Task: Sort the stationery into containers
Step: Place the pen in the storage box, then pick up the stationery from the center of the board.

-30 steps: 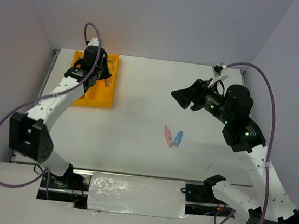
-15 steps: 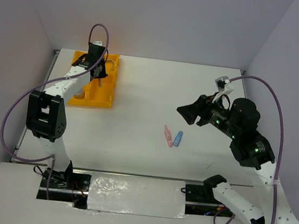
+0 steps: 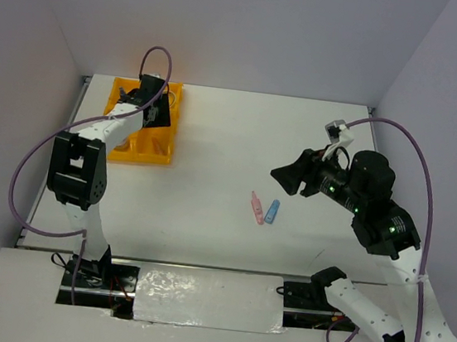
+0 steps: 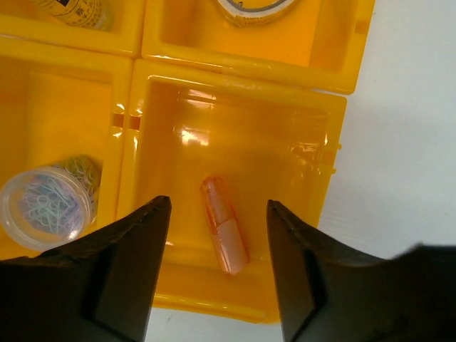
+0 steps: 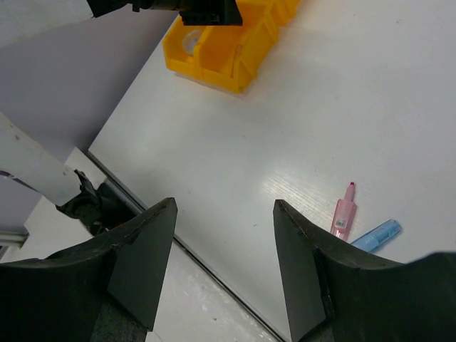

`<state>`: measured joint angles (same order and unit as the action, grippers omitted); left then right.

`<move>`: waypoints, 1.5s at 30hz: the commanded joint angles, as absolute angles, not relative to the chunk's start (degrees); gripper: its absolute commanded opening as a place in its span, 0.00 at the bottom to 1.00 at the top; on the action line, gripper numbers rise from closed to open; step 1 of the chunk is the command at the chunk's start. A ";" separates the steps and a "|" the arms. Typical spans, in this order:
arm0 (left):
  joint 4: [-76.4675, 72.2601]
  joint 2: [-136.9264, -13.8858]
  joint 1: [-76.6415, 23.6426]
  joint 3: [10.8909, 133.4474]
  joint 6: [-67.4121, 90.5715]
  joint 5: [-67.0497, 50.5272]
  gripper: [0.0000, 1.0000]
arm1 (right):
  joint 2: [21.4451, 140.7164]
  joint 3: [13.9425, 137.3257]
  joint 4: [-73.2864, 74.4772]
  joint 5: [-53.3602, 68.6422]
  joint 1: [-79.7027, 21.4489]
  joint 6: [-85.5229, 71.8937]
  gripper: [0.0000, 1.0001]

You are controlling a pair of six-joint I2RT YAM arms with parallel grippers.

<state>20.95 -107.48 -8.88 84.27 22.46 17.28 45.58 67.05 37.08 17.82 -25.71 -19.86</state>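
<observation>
My left gripper [image 3: 154, 113] [image 4: 218, 201] hangs open over the orange-yellow tray [image 3: 164, 153] [image 4: 335, 142] at the far left. Below its jaws a pink piece [image 4: 224, 226] lies loose in one compartment, touching neither finger. The neighbouring compartments hold a round clear jar [image 4: 46, 206] of paper clips, a tape ring [image 4: 253, 7] and a small bottle [image 4: 75, 8]. A second pink piece [image 3: 255, 208] [image 5: 343, 212] and a blue piece [image 3: 272, 211] [image 5: 375, 236] lie side by side on the table. My right gripper [image 3: 283, 171] [image 5: 224, 202] hovers open and empty, above and to the right of them.
White walls close the table at the back and on both sides. A foil-covered strip [image 3: 209, 298] runs along the near edge between the arm bases. The left arm's purple cable [image 3: 22, 187] loops out over the table's left side.
The left gripper's jaws have spread apart over the tray, and its arm has come down lower. The right arm drew back to the right.
</observation>
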 commanded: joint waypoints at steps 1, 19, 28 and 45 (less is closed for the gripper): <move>21.00 -107.32 -8.79 86.48 22.24 18.55 0.76 | 46.31 66.71 37.27 19.34 -25.58 -19.69 0.65; 47.29 -80.96 -17.49 86.85 30.76 10.47 0.99 | 76.27 60.29 44.47 -15.98 -25.66 -35.33 0.76; 52.99 -75.06 -18.19 85.25 25.67 10.99 0.99 | 87.79 56.86 36.13 -15.12 -25.75 -37.97 0.60; 53.26 -76.73 -18.19 86.13 23.20 9.41 0.99 | 91.93 46.33 28.31 -11.95 -28.04 -41.65 0.47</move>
